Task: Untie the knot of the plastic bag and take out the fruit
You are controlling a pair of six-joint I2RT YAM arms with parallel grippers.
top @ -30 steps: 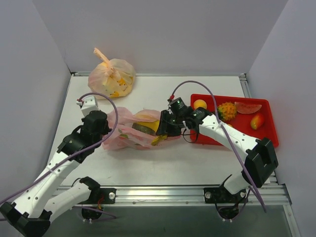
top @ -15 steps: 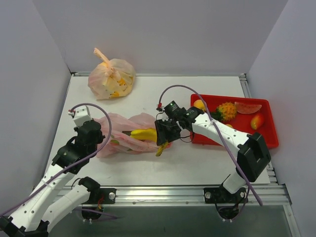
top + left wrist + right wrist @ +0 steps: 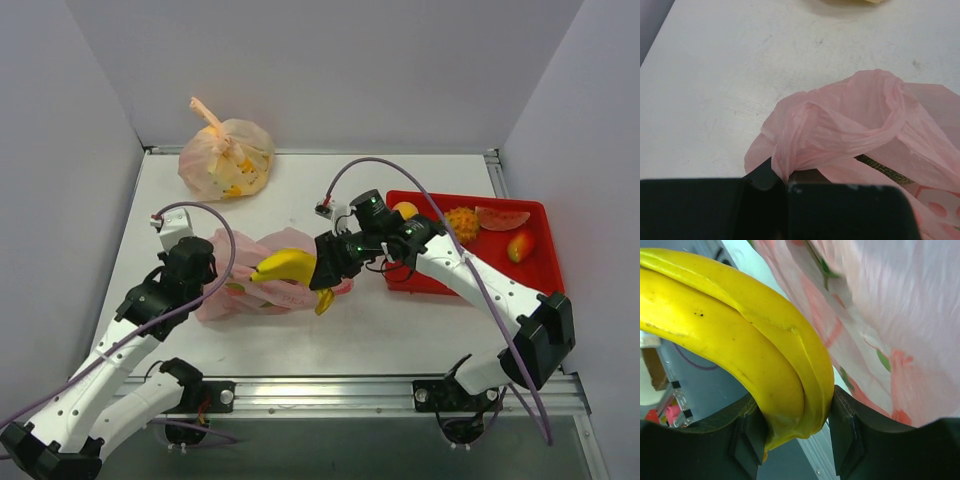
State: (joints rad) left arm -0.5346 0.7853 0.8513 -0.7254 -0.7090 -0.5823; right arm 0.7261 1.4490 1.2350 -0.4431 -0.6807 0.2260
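The pink plastic bag (image 3: 250, 285) lies open and flattened on the table's left middle; no knot shows. My left gripper (image 3: 205, 268) is shut on a fold of the bag's rim (image 3: 790, 160). My right gripper (image 3: 320, 268) is shut on the yellow banana bunch (image 3: 283, 266) near its stem end and holds it above the bag's mouth; the bunch fills the right wrist view (image 3: 740, 340) with pink bag (image 3: 890, 325) behind. A dark green fruit edge (image 3: 885, 167) shows inside the bag. A spiky pineapple (image 3: 461, 222) lies in the red tray (image 3: 545, 270).
A paler orange tied bag (image 3: 226, 158) sits at the back left. The red tray also holds an orange (image 3: 405, 211), a watermelon slice (image 3: 502, 217) and a small red-yellow fruit (image 3: 520, 246). Grey walls close in the left, back and right sides.
My right gripper has pulled the banana bunch out of the pink bag and lifted it, swinging it left. The left gripper kept its hold on the bag while the bag flattened.
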